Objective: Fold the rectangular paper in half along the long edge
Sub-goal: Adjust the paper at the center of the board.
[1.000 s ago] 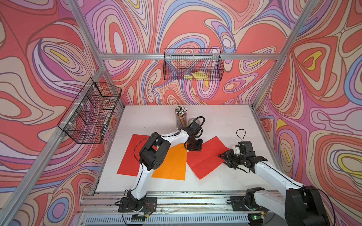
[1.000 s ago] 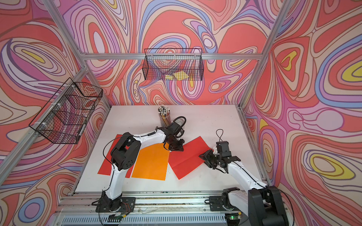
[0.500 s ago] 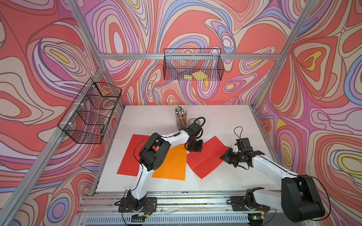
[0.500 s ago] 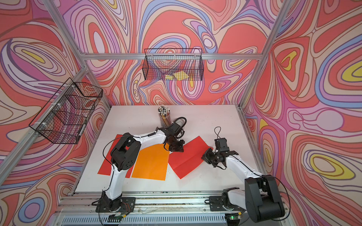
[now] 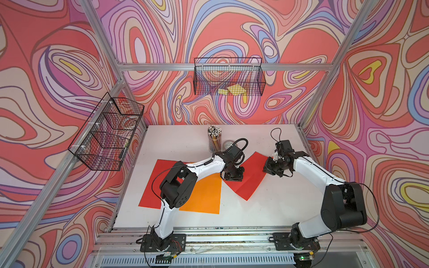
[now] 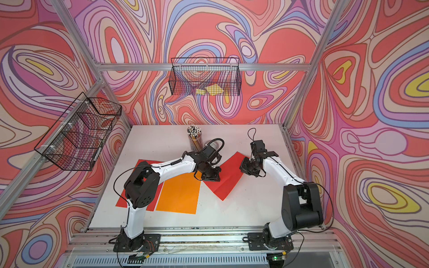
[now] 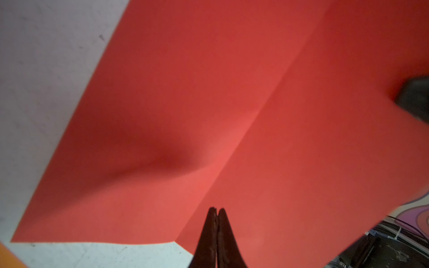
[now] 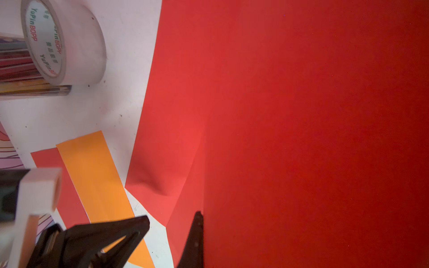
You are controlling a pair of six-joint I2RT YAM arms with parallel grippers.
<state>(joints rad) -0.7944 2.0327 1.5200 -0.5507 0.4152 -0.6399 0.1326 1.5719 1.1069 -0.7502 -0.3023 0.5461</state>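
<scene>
Red paper (image 5: 251,178) lies diagonally mid-tabletop (image 5: 267,208), toward the right edge, with one crease and a buckle beside it. Left fingers (image 7: 210,232) together, tips just above the sheet. Right fingers (image 8: 197,236) clamped on its raised right corner.

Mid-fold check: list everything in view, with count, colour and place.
red sheet: 1, red, table centre-right, creased
second red sheet: 1, red, table left, partly under orange sheet
orange sheet: 1, orange, table centre-left
pencil cup: 1, clear, table rear
tape roll: 1, whitish, beside pencil cup
side basket: 1, black wire, left wall
back basket: 1, black wire, rear wall
yellow notes: 2 visible, yellow, in back basket
table: 1, white
left tool: 1, black, shut, tips above red sheet
right tool: 1, black, shut on red sheet's edge
</scene>
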